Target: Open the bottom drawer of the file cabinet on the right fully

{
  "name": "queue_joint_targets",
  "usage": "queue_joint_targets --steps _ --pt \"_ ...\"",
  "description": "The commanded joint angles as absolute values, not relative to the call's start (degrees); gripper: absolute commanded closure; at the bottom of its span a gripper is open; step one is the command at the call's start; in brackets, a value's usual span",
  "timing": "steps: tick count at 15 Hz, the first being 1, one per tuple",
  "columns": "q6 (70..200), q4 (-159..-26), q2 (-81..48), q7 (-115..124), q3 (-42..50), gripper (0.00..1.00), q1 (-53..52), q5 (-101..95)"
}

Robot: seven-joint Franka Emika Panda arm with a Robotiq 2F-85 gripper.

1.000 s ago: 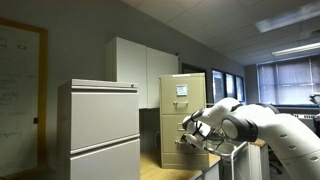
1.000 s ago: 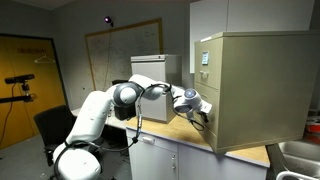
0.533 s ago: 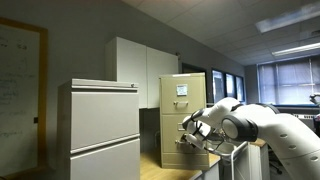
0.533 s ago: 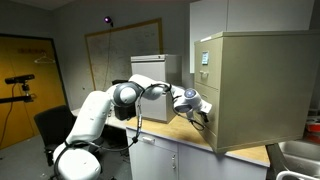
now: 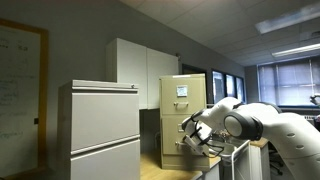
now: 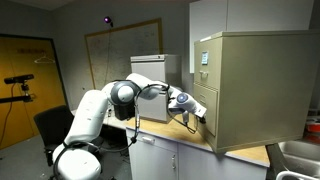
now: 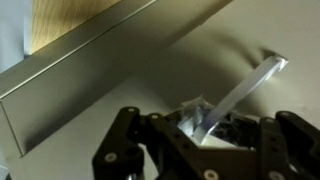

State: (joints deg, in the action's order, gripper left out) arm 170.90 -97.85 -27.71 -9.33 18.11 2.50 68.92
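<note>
In an exterior view, a grey cabinet [image 5: 100, 125] stands apart from your file cabinet [image 5: 183, 90]; the arm [image 5: 255, 122] reaches across to its bottom drawer [image 5: 172, 152]. In an exterior view, the gripper [image 6: 192, 110] sits at the drawer front above the counter [image 6: 250, 156], with open room behind it. The wrist view shows the jaws clamped on the silvery handle [image 7: 240, 90].

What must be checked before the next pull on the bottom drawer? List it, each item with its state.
1. Gripper shut on the handle: ok, the wrist view shows the bar between its fingers.
2. Right drawer gripped, the bottom drawer of the file cabinet: ok.
3. Drawer fully open: not ok, its front sits close to the cabinet face.
4. Cabinet upright on the counter: ok.
5. Free room behind the arm for the pull: ok.
</note>
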Motion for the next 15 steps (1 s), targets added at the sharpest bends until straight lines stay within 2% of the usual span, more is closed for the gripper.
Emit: queue_joint_targets --steps 1,5,6,7,15 --pt "184.14 -109.24 -20.86 -10.6 14.84 0.99 -0.39 79.98" --pt "198.33 -109.28 -20.38 -9.91 10.96 0.99 -3.17 90.18" --pt "201.75 -111.91 -19.55 -2.98 9.07 0.99 -2.9 85.0" --pt "192.35 -113.46 -15.65 -10.79 8.56 0.99 -3.34 84.41" --pt "193.38 -129.71 -3.35 -24.42 8.09 0.99 -8.62 86.65"
